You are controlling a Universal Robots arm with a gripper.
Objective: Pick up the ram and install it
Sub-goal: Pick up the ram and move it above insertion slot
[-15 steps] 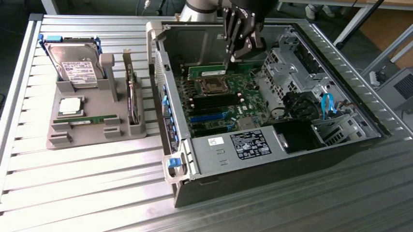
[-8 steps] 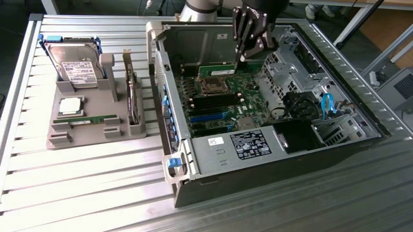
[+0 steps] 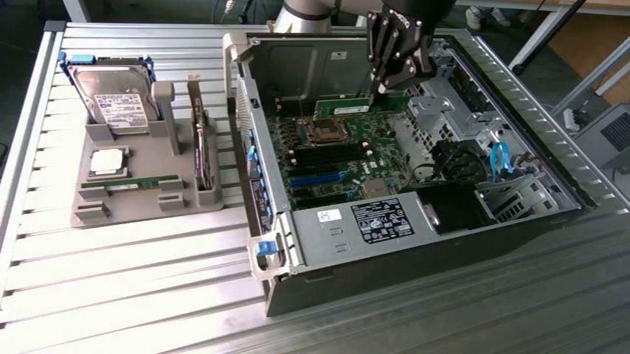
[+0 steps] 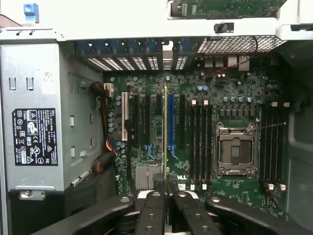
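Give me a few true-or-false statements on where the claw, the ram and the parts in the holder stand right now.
1. The claw is shut on the ram above the motherboard inside the open case. True.
2. The ram is seated in a memory slot. False: it hangs in the claw above the board, and the memory slots look empty.
3. The processor socket holds a chip. False: it is empty, and the processor lies in the grey holder.
4. The hard drive stands in that holder, outside the case. True.
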